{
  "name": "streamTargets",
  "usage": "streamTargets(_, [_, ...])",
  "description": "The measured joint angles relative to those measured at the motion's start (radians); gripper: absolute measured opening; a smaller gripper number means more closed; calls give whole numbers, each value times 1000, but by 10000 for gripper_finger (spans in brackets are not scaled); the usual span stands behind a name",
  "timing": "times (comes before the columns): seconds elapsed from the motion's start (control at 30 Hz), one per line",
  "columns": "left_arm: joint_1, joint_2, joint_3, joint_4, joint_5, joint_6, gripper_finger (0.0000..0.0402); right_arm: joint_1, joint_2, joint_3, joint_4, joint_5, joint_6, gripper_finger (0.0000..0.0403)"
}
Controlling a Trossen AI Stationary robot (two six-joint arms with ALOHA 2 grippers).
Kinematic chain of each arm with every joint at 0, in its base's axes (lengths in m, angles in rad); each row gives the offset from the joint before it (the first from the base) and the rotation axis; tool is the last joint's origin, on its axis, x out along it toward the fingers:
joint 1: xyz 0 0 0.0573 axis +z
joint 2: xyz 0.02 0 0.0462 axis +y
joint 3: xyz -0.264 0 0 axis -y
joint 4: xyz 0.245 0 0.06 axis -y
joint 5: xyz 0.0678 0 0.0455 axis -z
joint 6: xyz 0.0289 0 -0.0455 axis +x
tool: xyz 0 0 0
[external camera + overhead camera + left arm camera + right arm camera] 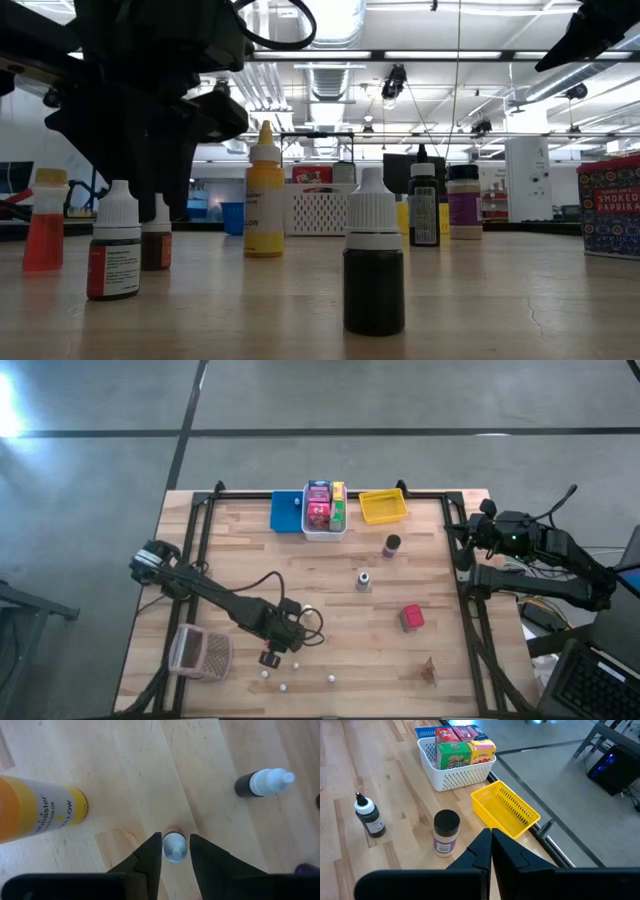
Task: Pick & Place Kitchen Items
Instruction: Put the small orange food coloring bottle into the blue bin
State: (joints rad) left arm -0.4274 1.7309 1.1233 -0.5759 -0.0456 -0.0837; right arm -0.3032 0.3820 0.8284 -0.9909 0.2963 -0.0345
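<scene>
Several small dropper bottles with white caps stand near the table's near edge. My left gripper [175, 839] reaches down among them [272, 658] and is closing on one small brownish bottle [157, 245]. Beside it stand a yellow bottle [40, 810], a black bottle [262, 782] and a reddish-brown bottle [115, 245]. Farther off, a dark-lidded jar [391, 545], a small grey-capped bottle [363, 581] and a red box [412, 618] rest on the wood. My right gripper [491, 837] is shut on nothing, raised at the table's right edge [465, 545]. My left gripper has the small bottle's white cap [174, 847] between its two fingertips, one on each side. The fingers come from above, slanting steeply down. The bottle stands upright with its base on the table.
At the far edge stand a blue bin [286, 512], a white bin [324, 528] with several boxes in it, and a yellow bin [383, 506]. A pinkish mesh basket [200, 652] lies at the near left. Bare wood lies in the table's middle.
</scene>
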Motion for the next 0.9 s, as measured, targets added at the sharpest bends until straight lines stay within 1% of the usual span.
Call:
streamTargets(0.2, [0, 0, 0, 0, 3, -1, 84, 0, 0, 0, 0, 0, -2, 8])
streamTargets(0.4, [0, -3, 3, -11, 33, -6, 64, 0, 0, 0, 0, 0, 0, 8])
streamTargets(0.5, [0, -17, 5, -56, 35, -18, 64, 0, 0, 0, 0, 0, -2, 8])
streamTargets(0.6, [3, -44, 25, -144, 28, -21, 64, 0, 0, 0, 0, 0, -2, 8])
streamTargets(0.7, [15, -95, 60, -236, -33, -21, 64, 0, 0, 0, 0, 0, 0, 8])
streamTargets(0.83, [60, -188, 105, -331, -176, -9, 63, 0, 0, 0, 0, 0, 0, 8])
streamTargets(0.9, [95, -243, 119, -354, -264, 12, 63, 0, 0, 0, 0, 0, -2, 8])
